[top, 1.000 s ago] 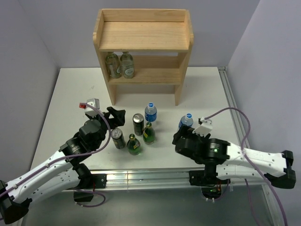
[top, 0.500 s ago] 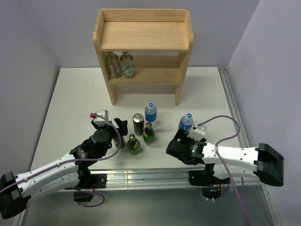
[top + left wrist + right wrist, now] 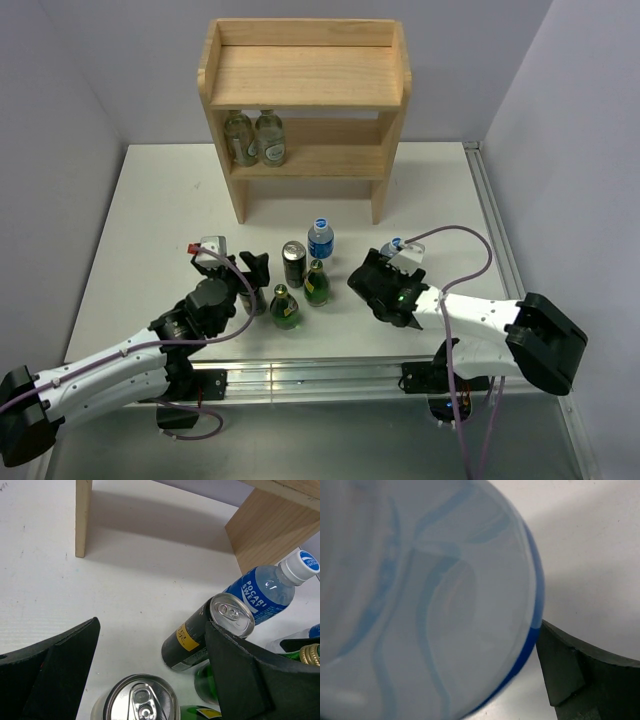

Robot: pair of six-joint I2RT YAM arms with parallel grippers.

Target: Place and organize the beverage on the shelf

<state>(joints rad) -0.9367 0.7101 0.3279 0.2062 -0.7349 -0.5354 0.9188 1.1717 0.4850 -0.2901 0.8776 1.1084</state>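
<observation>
Dark can (image 3: 140, 700), lower centre: we are straddling it with left gripper (image 3: 151, 624) spread, judging centring needed before closing; right gripper (image 3: 383, 268) at water bottle (image 3: 420, 595), grip unclear.

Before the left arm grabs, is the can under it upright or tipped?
Upright: the can has its pull-tab lid facing up.

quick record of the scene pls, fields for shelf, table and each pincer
shelf: two glass bottles on lower tier, left side
table: near can, far can, two green bottles, middle water bottle, right water bottle
left pincer: open, near can between its fingers
right pincer: against right water bottle, grip unclear
</observation>
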